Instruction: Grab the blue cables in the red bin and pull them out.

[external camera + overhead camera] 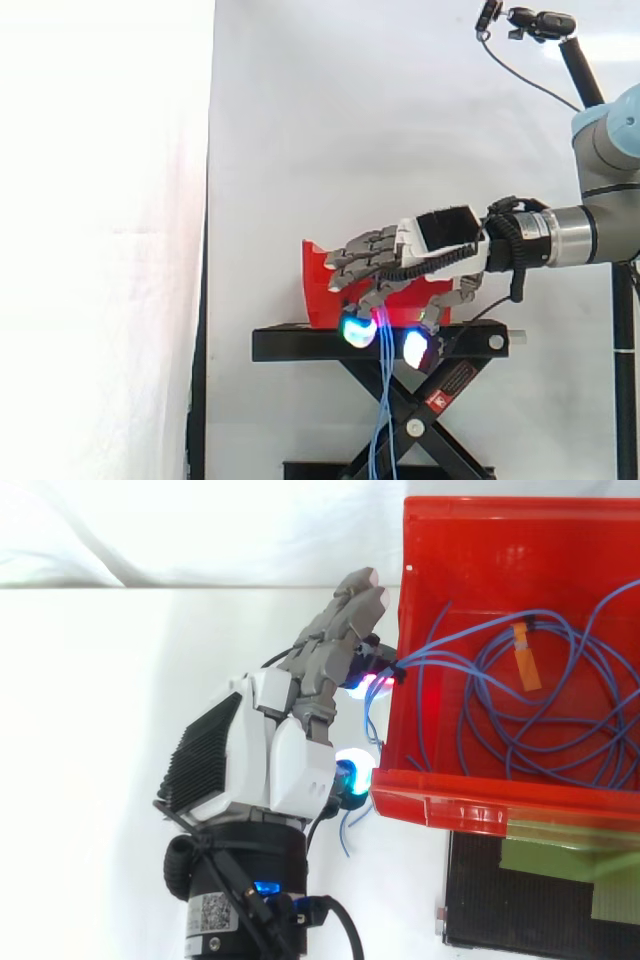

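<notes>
Just outside the red bin (440,798), at the wall nearest the arm, the hand (290,750) sits with fingers curled narrow, pads (357,330) closing on a few strands of the blue cables (540,715). Side view: strands drop from between the glowing pads, past the edge of the black stand (300,343), and hang loose below it. Top view: most of the bundle lies coiled inside the bin, an orange tag (525,655) on one loop; a handful of strands run over the wall to the fingers. Step in hand, as I read it: closing on the hanging strands, before drawing the bundle out over the wall. Progress early to middle; bulk not yet out. To do it well: hold the pinch firm, since thin strands can slip between thick pads; pull away from the bin and slightly upward, so the cable rides over the rim rather than dragging on it. Risk: coils snag on each other, and the bin slides or tips on the stand. Slow, steady draw advised.
</notes>
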